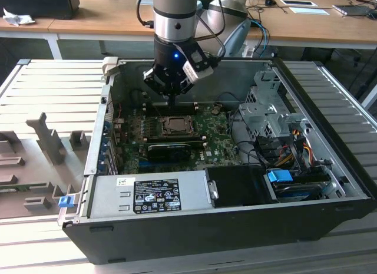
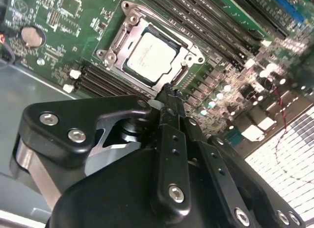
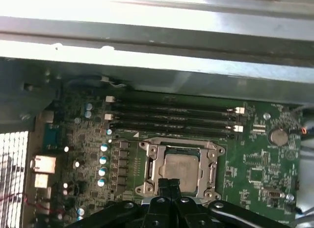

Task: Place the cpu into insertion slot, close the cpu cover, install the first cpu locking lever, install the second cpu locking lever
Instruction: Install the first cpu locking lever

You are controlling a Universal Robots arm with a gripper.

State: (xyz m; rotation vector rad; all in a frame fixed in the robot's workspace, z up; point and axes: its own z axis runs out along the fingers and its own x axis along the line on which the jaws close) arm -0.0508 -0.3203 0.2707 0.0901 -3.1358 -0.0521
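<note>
A robot arm's gripper (image 1: 171,102) hangs inside an open computer case (image 1: 206,230), its two fingers pressed together and holding nothing. In both wrist views the fingertips (image 3: 164,185) sit at the rim of the socket (image 1: 177,125). Whether they touch the metal there cannot be told.

The chip (image 2: 151,55) lies flat in the middle of the socket, its pale top showing through the square window of the cover (image 3: 181,144). The cover appears to be folded down around the chip. Whether the thin levers along the sides of the socket are hooked cannot be told.

The likely risk is at the socket's rim. The tips are narrow and the levers are thin and probably springy, so a push landing slightly off a lever could slide off it. The fingers could then hit the green board (image 3: 260,174) just beside the socket and scrape the small parts there. A lever that slips out before it catches could spring back and lift the cover off the chip. If the chip is not fully seated, pressing the cover down could strain the contacts beneath it.
</note>
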